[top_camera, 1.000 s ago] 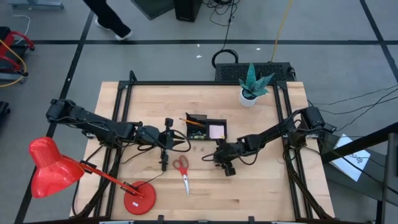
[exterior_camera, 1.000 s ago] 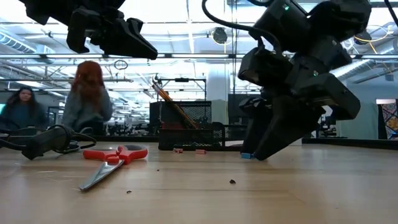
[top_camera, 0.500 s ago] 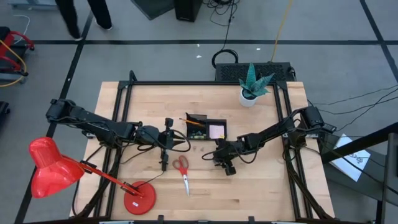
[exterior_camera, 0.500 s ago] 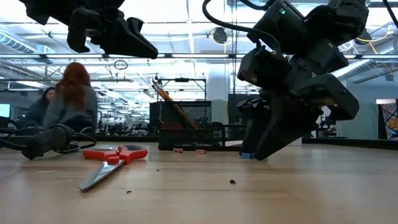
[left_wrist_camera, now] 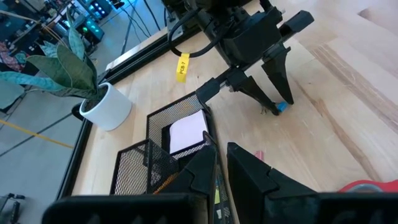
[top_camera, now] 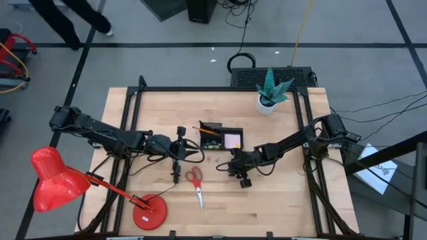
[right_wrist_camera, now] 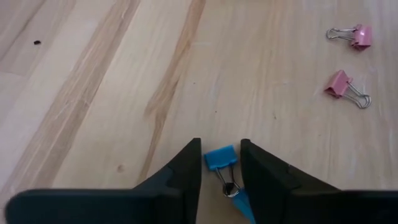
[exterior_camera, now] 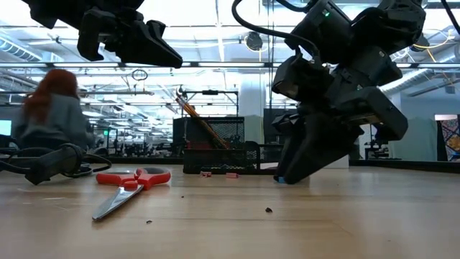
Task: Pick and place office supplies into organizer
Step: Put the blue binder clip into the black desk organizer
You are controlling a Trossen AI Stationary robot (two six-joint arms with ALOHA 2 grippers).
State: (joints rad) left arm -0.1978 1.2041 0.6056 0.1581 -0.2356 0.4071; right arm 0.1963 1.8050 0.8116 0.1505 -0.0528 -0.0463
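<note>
We see a grey floor (top_camera: 167, 63) around the wooden table (top_camera: 287, 200), crossed by dark lines (top_camera: 200, 45), with black cables (top_camera: 240, 13) trailing over it. A person (top_camera: 67, 17) walks at the far left edge of the floor. Looking level across the tabletop, we find a large hall with ceiling beams and bright overhead lights (exterior_camera: 215, 11), glass partitions (exterior_camera: 151, 108) behind, and a red-haired person (exterior_camera: 54, 115) in grey on the left.
</note>
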